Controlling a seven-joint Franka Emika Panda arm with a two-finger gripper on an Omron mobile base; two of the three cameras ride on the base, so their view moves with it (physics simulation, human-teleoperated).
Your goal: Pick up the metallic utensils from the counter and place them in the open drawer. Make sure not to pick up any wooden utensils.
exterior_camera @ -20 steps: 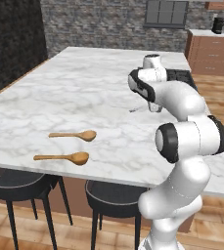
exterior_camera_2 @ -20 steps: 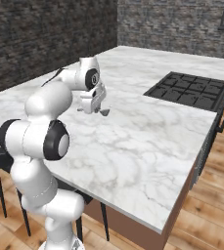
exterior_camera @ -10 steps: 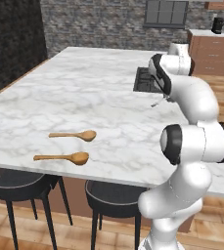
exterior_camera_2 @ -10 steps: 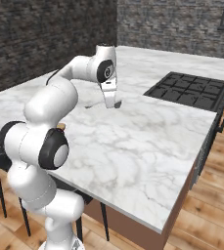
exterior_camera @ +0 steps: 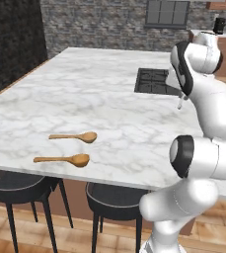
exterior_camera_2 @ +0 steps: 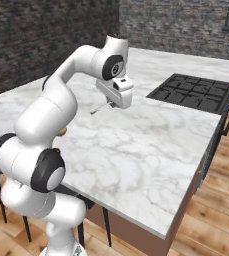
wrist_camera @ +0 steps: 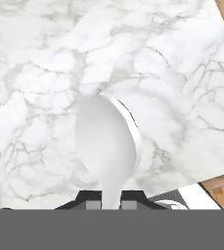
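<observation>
You find no text, label, brand, number or sign to read anywhere here: not on the tabletop [exterior_camera: 109, 104], the robot or the walls.

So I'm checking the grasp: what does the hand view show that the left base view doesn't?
Hand view alone: the metallic spoon's silver-grey bowl close up, its neck pinched between the dark fingertips, with veined marble beneath.

Left base view alone: two wooden spoons lying near the counter's front edge, the black cooktop and two stools below.

Both: the white marble counter and the held spoon, which in the left base view is just a thin sliver beside the arm.
</observation>
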